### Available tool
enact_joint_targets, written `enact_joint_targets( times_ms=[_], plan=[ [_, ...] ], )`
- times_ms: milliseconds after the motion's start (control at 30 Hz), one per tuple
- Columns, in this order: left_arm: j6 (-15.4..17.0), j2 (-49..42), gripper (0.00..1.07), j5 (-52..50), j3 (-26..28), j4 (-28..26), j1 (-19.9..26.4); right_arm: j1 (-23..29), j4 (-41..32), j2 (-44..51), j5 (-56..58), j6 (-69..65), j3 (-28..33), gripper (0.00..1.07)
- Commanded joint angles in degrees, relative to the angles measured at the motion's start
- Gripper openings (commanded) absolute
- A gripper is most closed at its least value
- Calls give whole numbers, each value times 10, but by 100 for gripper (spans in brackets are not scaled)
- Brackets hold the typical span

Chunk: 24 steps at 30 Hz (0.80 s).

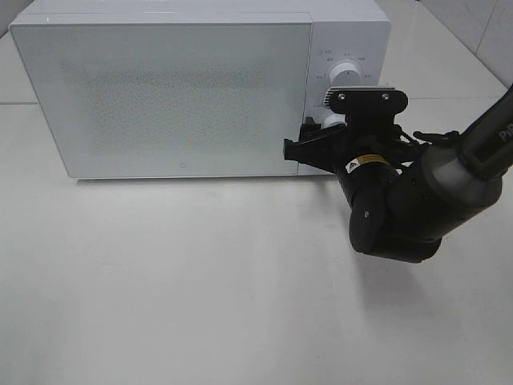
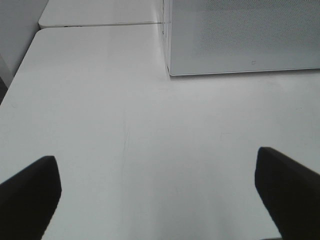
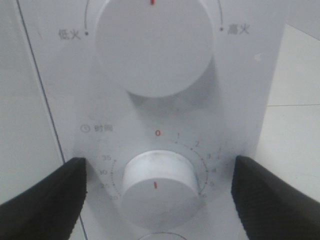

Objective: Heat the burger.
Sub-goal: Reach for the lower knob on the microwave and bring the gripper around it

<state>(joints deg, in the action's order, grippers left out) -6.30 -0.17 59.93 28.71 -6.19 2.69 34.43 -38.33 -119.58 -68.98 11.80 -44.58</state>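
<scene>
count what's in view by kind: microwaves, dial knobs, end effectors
microwave: 1
dial knobs: 2, upper knob and timer knob
end effectors: 2, left end effector and right end effector
total: 5

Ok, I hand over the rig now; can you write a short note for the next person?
Left gripper: open, empty, over the table.
Right gripper: open, jaws either side of the timer knob on the microwave, not gripping it.
Burger: not in view; the door is shut.
Done: unclear; the knob's red mark points at 0.
To do: check the timer, confirm the burger is inside.
</scene>
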Motion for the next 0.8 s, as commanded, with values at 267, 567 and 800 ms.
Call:
enact_joint_targets(
  times_ms=[267,567,800],
  plan=[
    [2,-13,101,-5,-1,-1,3,-6,8,0,-74,-1,-8,69],
    [2,-13,101,-5,-1,-1,3,-6,21,0,-67,-1,-8,31],
    [2,-13,101,-5,-1,-1,3,-6,21,0,-56,-2,-8,7]
  ],
)
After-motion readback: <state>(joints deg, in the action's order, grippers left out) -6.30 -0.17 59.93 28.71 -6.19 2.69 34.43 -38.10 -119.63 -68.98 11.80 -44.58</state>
